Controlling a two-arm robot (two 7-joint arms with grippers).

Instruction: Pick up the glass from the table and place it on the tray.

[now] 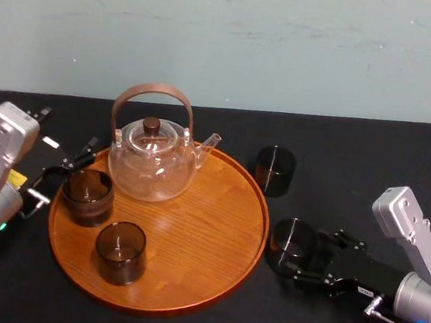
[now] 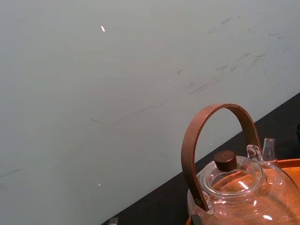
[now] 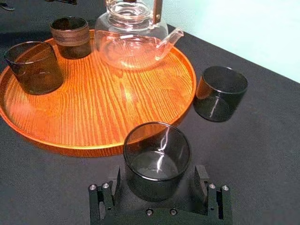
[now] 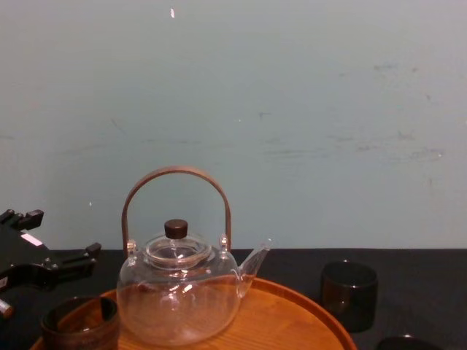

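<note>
We see the glass [image 1: 291, 245] upright on the table [image 1: 354, 161], just right of the tray [image 1: 187, 282], between the spread fingers of the right gripper [image 3: 158, 173]. Our left gripper [image 1: 61, 175], also spread, sits by the tray's left rim.

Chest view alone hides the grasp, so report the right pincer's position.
Observer: The right pincer straddles a dark glass on the table, beside the tray, off its right rim, jaws open.
Operator: List the tray's near side.
Observer: A second dark glass stands there, just nearer than the banded cup.
Operator: Place the left arm.
Observer: The left pincer sits at the tray's left rim, by that cup.
</note>
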